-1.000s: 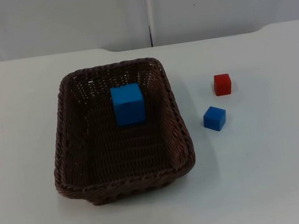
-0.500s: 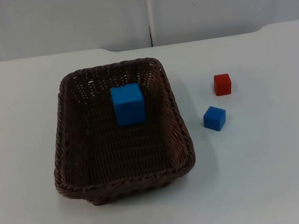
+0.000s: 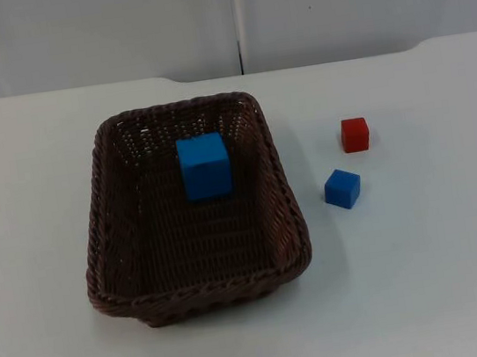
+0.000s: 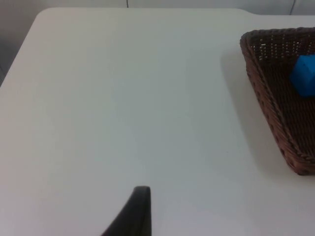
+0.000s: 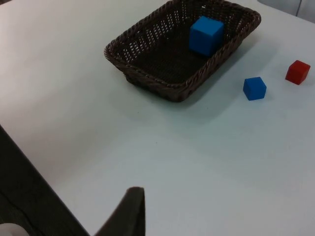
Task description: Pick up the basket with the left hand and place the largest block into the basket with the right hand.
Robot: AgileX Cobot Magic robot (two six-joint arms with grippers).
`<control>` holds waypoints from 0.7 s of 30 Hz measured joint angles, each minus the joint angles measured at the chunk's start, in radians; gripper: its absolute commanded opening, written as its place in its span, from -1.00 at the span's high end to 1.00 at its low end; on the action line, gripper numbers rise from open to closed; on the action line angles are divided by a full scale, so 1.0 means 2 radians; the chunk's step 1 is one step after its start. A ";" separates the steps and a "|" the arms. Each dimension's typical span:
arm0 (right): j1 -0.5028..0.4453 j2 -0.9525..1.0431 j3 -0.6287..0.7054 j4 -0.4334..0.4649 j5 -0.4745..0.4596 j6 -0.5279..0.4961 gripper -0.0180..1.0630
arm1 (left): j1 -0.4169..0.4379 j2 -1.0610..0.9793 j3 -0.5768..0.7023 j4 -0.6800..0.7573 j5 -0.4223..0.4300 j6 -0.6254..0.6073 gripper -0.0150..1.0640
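A dark brown wicker basket (image 3: 102, 215) stands on the white table, left of centre. The largest block, a blue cube (image 3: 204, 166), lies inside it near the far wall. A small blue cube (image 3: 343, 189) and a small red cube (image 3: 355, 134) sit on the table to the basket's right. My left gripper (image 4: 140, 209) waits over bare table, well away from the basket (image 4: 275, 113) and the big blue cube (image 4: 304, 76). My right gripper (image 5: 130, 211) waits high and far back from the basket (image 5: 147, 78), the big cube (image 5: 205, 35), the small blue cube (image 5: 254, 88) and the red cube (image 5: 298, 72).
The grey partition wall (image 3: 111, 28) closes the table at the back. A table edge with a dark drop beyond it (image 5: 19, 191) lies close to my right gripper. Wide bare table (image 4: 123, 98) stretches to the basket's left and in front of it.
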 measured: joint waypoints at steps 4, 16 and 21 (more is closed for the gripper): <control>0.000 0.000 0.000 0.000 0.000 0.000 -0.98 | 0.000 0.000 0.000 0.000 0.000 0.000 -0.97; 0.000 0.000 0.000 0.000 0.000 0.000 -0.98 | 0.000 0.000 0.000 0.000 0.000 0.000 -0.97; 0.000 0.000 0.000 0.000 0.000 0.000 -0.98 | 0.000 0.000 0.000 0.000 0.000 0.000 -0.97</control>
